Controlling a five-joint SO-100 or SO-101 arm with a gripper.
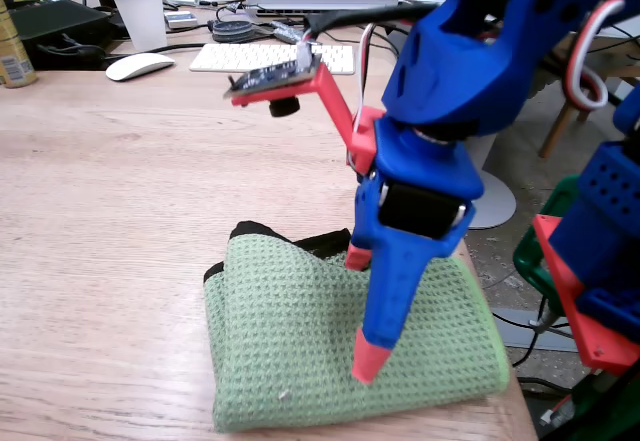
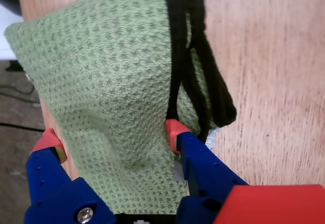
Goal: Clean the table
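No readable text, label, brand or number in either view. The can (image 1: 12,49) at the fixed view's left edge carries print, too blurred to read. The paper cup (image 1: 141,16) looks blank.

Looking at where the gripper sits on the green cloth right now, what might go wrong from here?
The green cloth lies at the table's right edge, so a wipe could drag it off the edge. The open gripper straddles a raised fold; closing may pinch only that ridge. The black edging beside one fingertip could snag.
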